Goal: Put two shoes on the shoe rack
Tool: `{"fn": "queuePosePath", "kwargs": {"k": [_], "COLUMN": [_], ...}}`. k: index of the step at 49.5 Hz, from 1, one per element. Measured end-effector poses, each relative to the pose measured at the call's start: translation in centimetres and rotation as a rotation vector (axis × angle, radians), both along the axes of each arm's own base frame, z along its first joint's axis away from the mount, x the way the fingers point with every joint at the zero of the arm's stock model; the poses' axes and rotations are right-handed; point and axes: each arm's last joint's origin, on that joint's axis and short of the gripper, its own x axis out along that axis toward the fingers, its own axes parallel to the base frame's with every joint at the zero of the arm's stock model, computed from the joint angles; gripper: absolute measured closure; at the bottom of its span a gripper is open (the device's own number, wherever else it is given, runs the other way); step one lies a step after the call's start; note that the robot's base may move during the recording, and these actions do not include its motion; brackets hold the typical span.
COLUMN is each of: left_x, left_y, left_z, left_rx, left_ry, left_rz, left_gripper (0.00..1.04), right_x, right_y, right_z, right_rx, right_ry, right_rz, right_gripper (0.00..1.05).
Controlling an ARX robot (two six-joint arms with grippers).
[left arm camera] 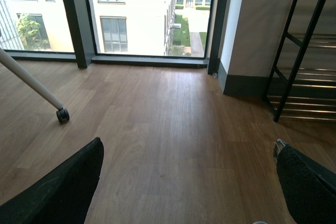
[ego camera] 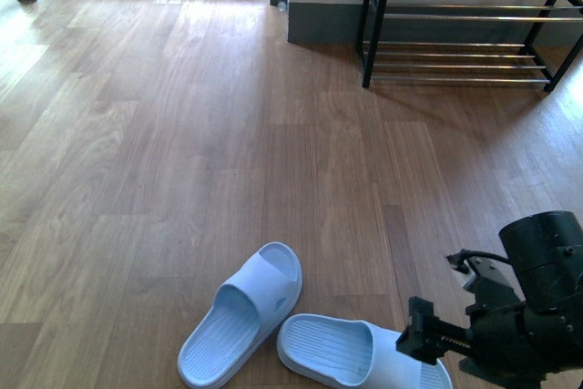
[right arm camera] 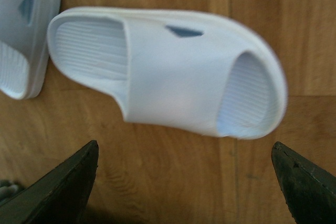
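Slides (ego camera: pixel 241 316) are lying on the floor (ego camera: pixel 182 134), well apart from the rack (ego camera: pixel 455 17). Right gripper (right arm camera: pixel 184 144) is hovering over one, fingers apart for straddling it; left gripper (left arm camera: pixel 187 141) is hanging spread, empty.

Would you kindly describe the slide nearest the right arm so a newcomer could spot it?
On the wooden floor, short of the shoe rack, lie two pale-blue slides. It is the right-hand slide, lying crosswise beside the right gripper, whereas the left-hand slide angles toward the rack.
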Motion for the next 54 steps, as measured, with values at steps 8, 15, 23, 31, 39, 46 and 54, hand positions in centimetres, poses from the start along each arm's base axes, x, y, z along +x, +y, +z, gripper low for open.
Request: {"fn": "queuePosePath", "kwargs": {"k": [8, 15, 23, 31, 39, 46, 54], "left_x": [0.0, 0.0, 0.0, 0.0, 0.0, 0.0, 0.0], "left_y": [0.0, 0.0, 0.0, 0.0, 0.0, 0.0, 0.0], "left_z": [0.0, 0.0, 0.0, 0.0, 0.0, 0.0, 0.0], "left_rx": [0.0, 0.0, 0.0, 0.0, 0.0, 0.0, 0.0], "left_ry": [0.0, 0.0, 0.0, 0.0, 0.0, 0.0, 0.0], "left_rz": [0.0, 0.0, 0.0, 0.0, 0.0, 0.0, 0.0], "left_gripper": [0.09, 0.09, 0.09, 0.09, 0.09, 0.09, 0.09], "right_x": [-0.3, 0.3, -0.3, 0.0, 0.1, 0.1, 0.0], "right_y": [1.4, 1.4, 2.4, 2.3, 2.4, 2.3, 2.3], "right_z": [-0.9, -3.1, -5.2, -5.6, -5.5, -5.6, -5.6], "right_rx": [-0.001, 0.017, 0.059, 0.054, 0.029, 0.007, -0.043], "right_ry": [0.012, 0.016, 0.047, 0.023, -0.014, -0.01, -0.012], "right_rz": [0.048, 0.041, 0.048, 0.066, 0.096, 0.113, 0.159], "right_gripper": [0.09, 0.09, 0.09, 0.09, 0.09, 0.09, 0.09]}}
